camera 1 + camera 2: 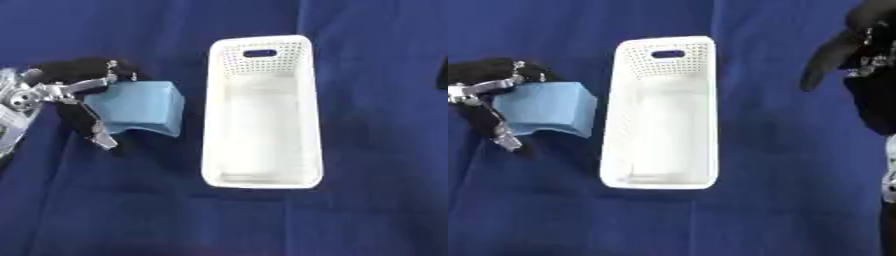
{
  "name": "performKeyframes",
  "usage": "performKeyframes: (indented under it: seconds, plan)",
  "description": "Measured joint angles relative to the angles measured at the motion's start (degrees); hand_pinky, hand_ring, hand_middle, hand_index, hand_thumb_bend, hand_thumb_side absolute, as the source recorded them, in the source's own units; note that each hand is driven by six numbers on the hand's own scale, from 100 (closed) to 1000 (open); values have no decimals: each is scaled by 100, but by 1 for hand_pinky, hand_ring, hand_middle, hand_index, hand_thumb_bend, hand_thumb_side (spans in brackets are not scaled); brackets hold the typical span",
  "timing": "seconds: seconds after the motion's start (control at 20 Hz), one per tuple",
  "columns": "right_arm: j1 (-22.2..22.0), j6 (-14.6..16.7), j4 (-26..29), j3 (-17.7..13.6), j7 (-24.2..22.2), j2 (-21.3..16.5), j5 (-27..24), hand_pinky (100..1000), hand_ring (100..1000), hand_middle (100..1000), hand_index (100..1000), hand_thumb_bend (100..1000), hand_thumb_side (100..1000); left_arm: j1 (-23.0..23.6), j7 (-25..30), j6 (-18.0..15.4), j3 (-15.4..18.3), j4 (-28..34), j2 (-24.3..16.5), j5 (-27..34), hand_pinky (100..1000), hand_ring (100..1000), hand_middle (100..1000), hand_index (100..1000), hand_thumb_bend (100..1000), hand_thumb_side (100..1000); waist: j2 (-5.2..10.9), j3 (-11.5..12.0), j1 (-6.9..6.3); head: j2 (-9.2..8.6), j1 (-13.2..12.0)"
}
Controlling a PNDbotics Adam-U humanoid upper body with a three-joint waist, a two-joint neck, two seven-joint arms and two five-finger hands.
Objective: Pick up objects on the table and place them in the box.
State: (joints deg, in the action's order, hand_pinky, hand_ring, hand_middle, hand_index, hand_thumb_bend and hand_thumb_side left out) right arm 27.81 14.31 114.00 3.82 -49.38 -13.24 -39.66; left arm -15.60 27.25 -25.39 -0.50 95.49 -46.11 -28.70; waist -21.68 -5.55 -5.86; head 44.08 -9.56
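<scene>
left hand (74, 107) pinches the blue block (136, 107) by its sides, left of the white basket (262, 177) | block looks soft and light, maybe foam; squeeze gently | right hand (859, 45) waits, fingers relaxed

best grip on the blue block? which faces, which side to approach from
Pinch the blue block across its far and near faces, coming from its left, as the left hand does now: fingers curl round the far edge and thumb side sits at the near edge. The block is boxy with flat faces, and the white box stands close on its right, so that side looks cramped.
</scene>
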Motion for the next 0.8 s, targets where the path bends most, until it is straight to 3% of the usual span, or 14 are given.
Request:
performKeyframes:
  seconds: [0.2,0.4,0.45,0.5,0.55,0.6,0.7,0.8]
  plan:
    - [43,9,0,0,9,-3,-18,607,700,811,872,100,799,-5,-226,118,11,32,133,-222,498,638,719,887,1000,630,-35,-3,-7,0,8]
    - [53,9,0,1,9,-3,-21,605,698,812,873,100,799,-42,-513,214,17,49,203,-596,397,562,630,830,917,515,-66,-40,-22,1,41]
    - [71,9,0,2,9,-3,-21,605,698,812,873,100,798,-57,-602,223,25,67,207,-677,336,520,574,782,843,407,-69,-49,-33,1,45]
    - [90,8,0,2,8,-4,-21,605,698,812,874,100,798,-60,-707,227,40,78,208,-770,261,479,517,712,709,168,-71,-62,-39,1,45]
    - [94,7,0,2,7,-5,-21,605,697,812,874,100,798,-72,-853,242,65,97,208,-893,190,444,471,652,563,100,-78,-65,-40,1,46]
    - [94,6,0,2,6,-5,-21,604,697,812,875,100,798,-91,-1067,274,105,112,208,-1061,121,404,405,585,500,100,-91,-67,-41,1,46]
    - [94,-4,0,2,-4,-6,-19,603,696,812,875,100,798,-107,-1651,386,183,166,208,-1543,100,357,336,503,438,100,-107,-72,-44,1,46]
    - [95,-16,0,4,-16,-6,-18,603,696,812,876,100,798,-108,-2303,505,209,178,208,-2083,100,196,178,338,412,100,-119,-90,-52,1,46]
